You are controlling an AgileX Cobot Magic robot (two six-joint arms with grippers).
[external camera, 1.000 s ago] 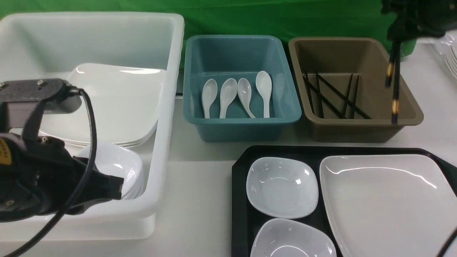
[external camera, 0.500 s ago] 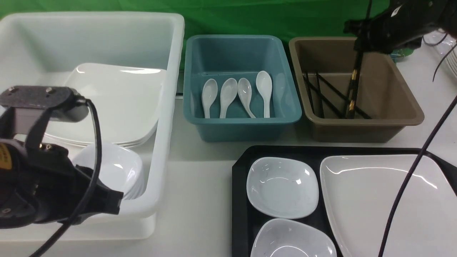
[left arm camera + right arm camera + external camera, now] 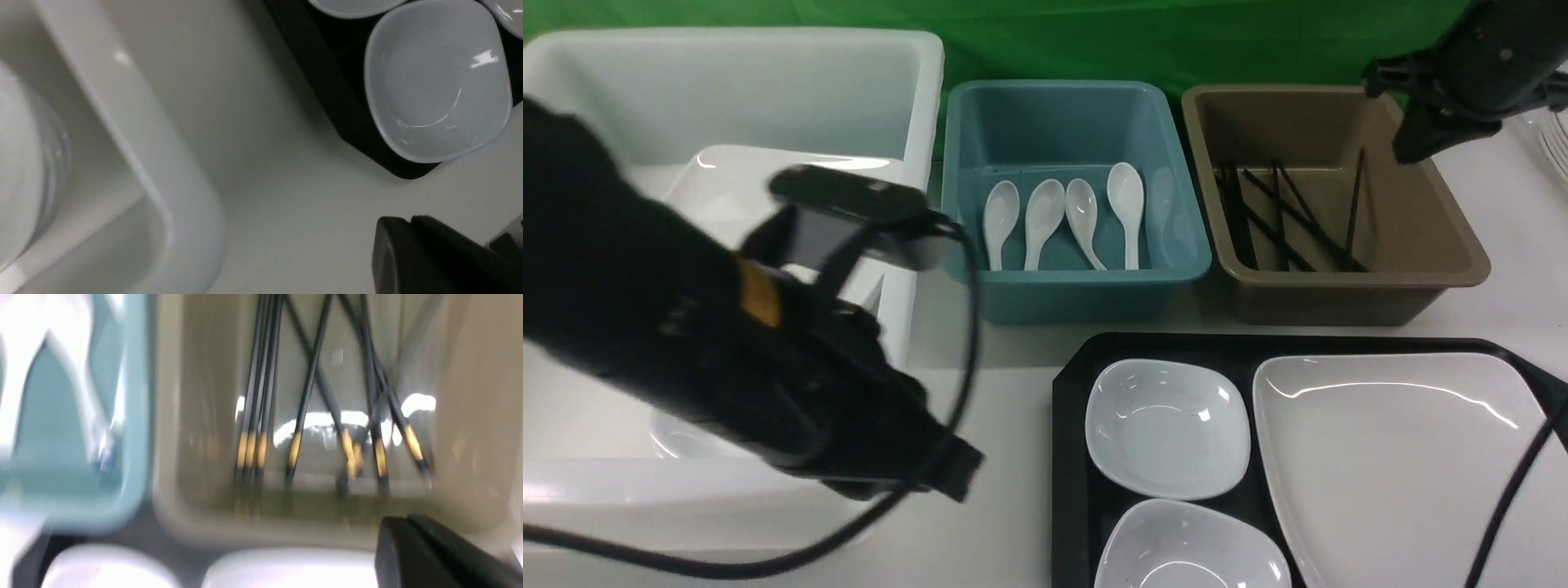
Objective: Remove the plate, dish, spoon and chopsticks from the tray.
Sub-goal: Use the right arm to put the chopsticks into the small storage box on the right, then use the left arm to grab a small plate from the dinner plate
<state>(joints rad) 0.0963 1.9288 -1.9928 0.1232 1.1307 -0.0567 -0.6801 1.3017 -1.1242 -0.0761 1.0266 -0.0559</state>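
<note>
Saw the plate (image 3: 1405, 457), big, white and shiny, flat on the right side of the black tray (image 3: 1070, 425), two small dishes (image 3: 1168, 429) just left of it. Found the black chopsticks (image 3: 261, 375) with gold bands down in the brown bin (image 3: 1413, 212), far right. Saw right fingers (image 3: 1409, 151) pressed together, empty, above that bin's far right side. Saw left fingers (image 3: 960, 478) pressed together, over bare desk (image 3: 1013, 392) between white tub (image 3: 768, 82) and tray.

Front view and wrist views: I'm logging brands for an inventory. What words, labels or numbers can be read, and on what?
No text can be read in any view.
Yellow sticker on the left arm: too blurred to read.
Gold bands on the chopsticks: no lettering can be made out.
</note>
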